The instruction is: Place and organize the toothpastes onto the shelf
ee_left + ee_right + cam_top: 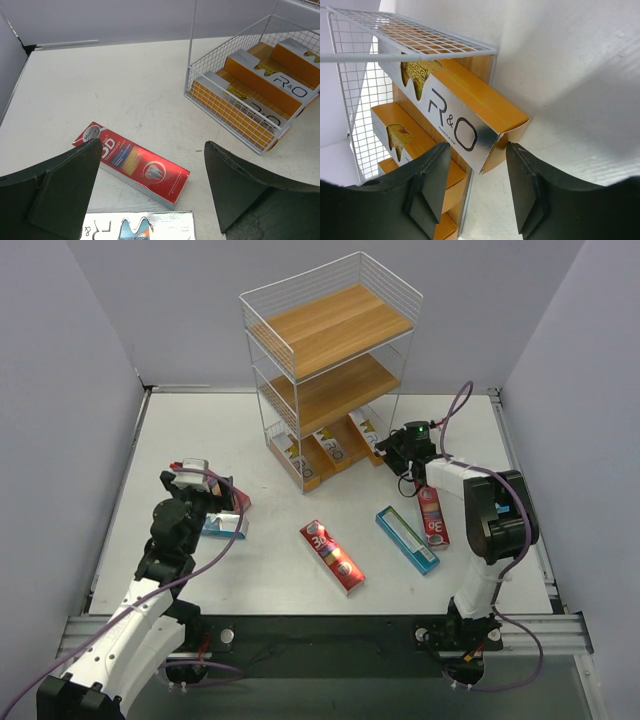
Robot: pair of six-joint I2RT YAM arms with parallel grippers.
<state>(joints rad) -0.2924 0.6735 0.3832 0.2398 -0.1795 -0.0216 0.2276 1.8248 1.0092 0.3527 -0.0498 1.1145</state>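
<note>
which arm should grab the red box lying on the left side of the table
Left. The left gripper hovers open right above that red box, jaws wide apart. The right gripper is far off at the bottom tier of the shelf, around the end of an orange box.

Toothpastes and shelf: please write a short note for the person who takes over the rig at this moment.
Left hand: open, above a red carton at the table's left.
Right hand: fingers beside the end of an orange carton on the shelf's bottom tier; grip unclear.
Done: three orange cartons on that tier.
To do: red cartons and teal cartons on the table; upper tiers bare.
</note>
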